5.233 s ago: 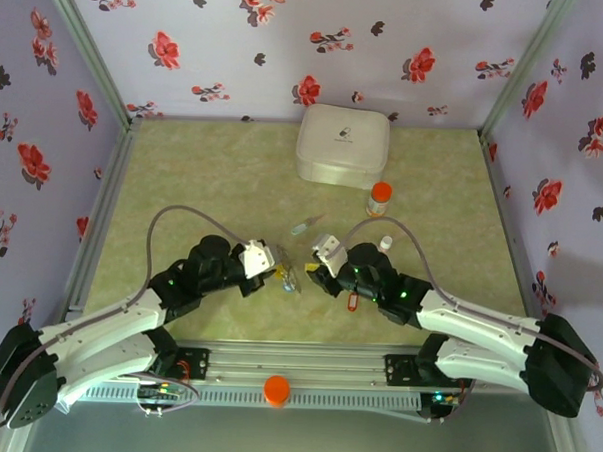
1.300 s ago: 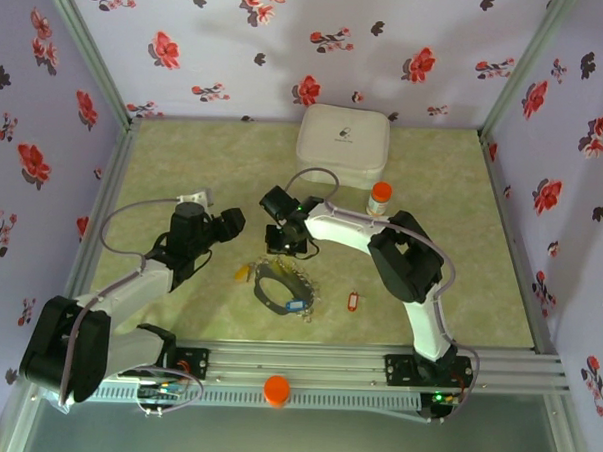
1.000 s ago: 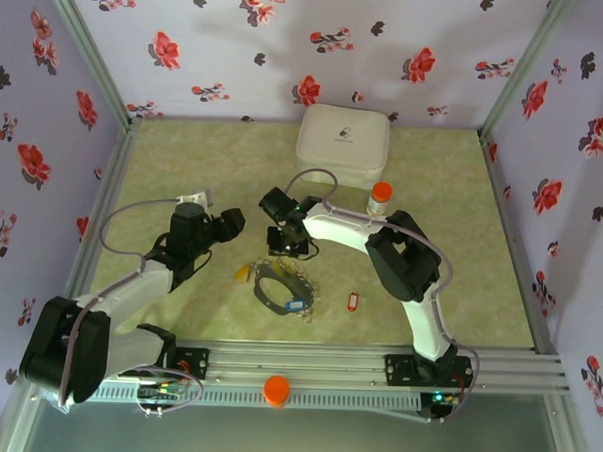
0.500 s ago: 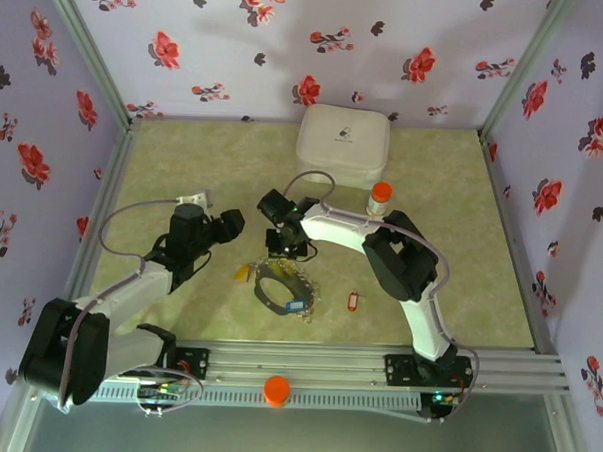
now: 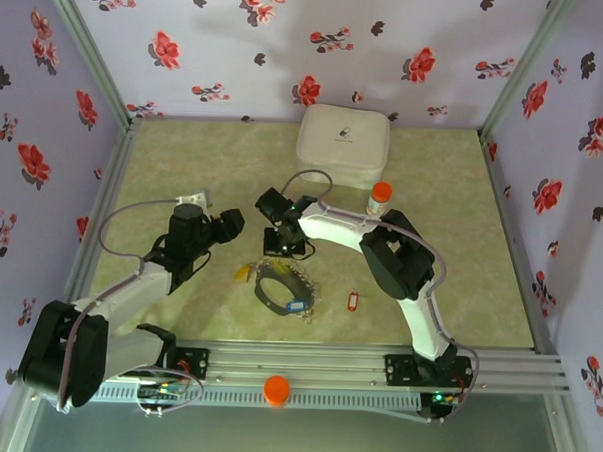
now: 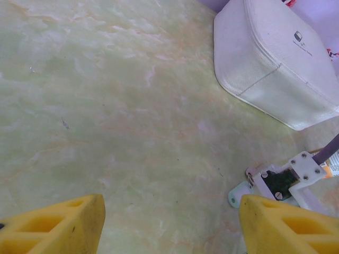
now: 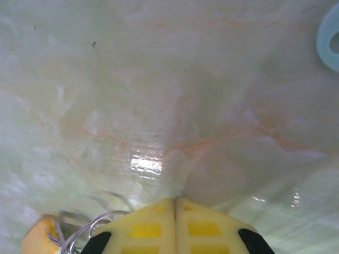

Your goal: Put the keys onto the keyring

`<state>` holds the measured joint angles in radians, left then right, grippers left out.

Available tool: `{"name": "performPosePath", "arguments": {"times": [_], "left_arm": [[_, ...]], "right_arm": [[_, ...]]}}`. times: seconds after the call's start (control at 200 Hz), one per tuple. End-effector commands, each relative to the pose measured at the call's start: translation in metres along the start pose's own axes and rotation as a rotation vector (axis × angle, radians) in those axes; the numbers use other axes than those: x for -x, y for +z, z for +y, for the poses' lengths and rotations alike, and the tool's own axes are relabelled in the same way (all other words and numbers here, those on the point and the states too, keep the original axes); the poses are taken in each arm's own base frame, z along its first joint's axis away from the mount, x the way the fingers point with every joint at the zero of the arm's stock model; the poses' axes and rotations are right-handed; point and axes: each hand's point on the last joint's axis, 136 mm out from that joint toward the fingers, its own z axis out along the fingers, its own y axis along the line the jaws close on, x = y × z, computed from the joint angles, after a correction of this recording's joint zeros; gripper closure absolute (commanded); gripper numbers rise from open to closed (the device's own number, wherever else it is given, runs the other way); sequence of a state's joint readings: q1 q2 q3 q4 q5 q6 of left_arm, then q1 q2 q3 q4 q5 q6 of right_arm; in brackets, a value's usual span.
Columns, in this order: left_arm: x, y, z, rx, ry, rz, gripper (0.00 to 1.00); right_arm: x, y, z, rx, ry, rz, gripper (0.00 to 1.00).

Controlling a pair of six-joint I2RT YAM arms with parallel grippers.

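The keyring (image 5: pixel 275 285), a dark hoop with a bead chain, lies flat on the table near the middle front. A blue key (image 5: pixel 295 306) rests at its lower edge, a yellow key (image 5: pixel 242 272) just to its left, and a red key (image 5: pixel 353 300) apart to its right. My right gripper (image 5: pixel 279 244) points down at the table just behind the hoop, its yellow fingers (image 7: pixel 159 222) pressed together with nothing seen between them. The yellow key (image 7: pixel 39 236) and thin wire loops show at that view's lower left. A pale silvery key (image 6: pixel 237 197) lies beside that gripper. My left gripper (image 5: pixel 227 224) hovers open over bare table, its fingers (image 6: pixel 58 225) wide apart.
A white rounded box (image 5: pixel 342 146) stands at the back centre, also seen as a white box (image 6: pixel 275 63) in the left wrist view. An orange-capped bottle (image 5: pixel 380 197) stands in front of it. Flowered walls close three sides. A pale curved edge (image 7: pixel 328 37) shows at the right wrist view's top right.
My right gripper's jaws have closed fully and it has moved far left and down, just behind the hoop. The left arm has moved too.
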<state>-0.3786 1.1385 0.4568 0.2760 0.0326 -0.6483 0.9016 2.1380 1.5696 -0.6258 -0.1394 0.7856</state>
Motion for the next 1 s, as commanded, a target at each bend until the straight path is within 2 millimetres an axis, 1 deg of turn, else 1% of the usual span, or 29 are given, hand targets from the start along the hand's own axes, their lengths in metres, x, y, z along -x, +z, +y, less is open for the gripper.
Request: {"name": "performPosePath", "arguments": {"times": [0.0, 0.085, 0.21, 0.42, 0.555, 0.715, 0.825, 0.855, 0.93, 0.995], "left_arm": [[0.007, -0.003, 0.003, 0.015, 0.019, -0.028, 0.33], [0.007, -0.003, 0.003, 0.016, 0.021, -0.030, 0.33], [0.008, -0.005, 0.002, 0.014, 0.025, -0.033, 0.33], [0.006, -0.006, 0.004, 0.020, 0.028, -0.029, 0.33], [0.007, -0.007, 0.004, 0.022, 0.033, -0.030, 0.33], [0.012, -0.011, 0.003, 0.029, 0.071, -0.042, 0.32], [0.018, -0.018, 0.001, 0.036, 0.129, -0.055, 0.32], [0.020, -0.020, -0.001, 0.031, 0.146, -0.060, 0.32], [0.026, -0.026, -0.007, 0.013, 0.197, -0.079, 0.33], [0.030, -0.033, -0.017, -0.028, 0.251, -0.095, 0.33]], "right_arm": [[-0.003, -0.002, 0.006, 0.005, -0.021, 0.019, 0.99], [-0.001, -0.005, 0.009, 0.016, -0.047, 0.013, 1.00], [0.001, -0.010, 0.019, 0.058, -0.104, 0.003, 1.00], [-0.002, -0.004, 0.029, 0.103, -0.158, 0.029, 1.00], [0.003, -0.011, 0.035, 0.121, -0.209, 0.003, 1.00], [0.005, -0.032, 0.048, 0.198, -0.335, -0.050, 1.00], [0.006, -0.054, 0.057, 0.263, -0.417, -0.115, 1.00], [0.005, -0.058, 0.058, 0.275, -0.436, -0.131, 1.00], [0.006, -0.076, 0.064, 0.322, -0.490, -0.188, 1.00], [0.005, -0.092, 0.071, 0.366, -0.548, -0.236, 1.00]]}}
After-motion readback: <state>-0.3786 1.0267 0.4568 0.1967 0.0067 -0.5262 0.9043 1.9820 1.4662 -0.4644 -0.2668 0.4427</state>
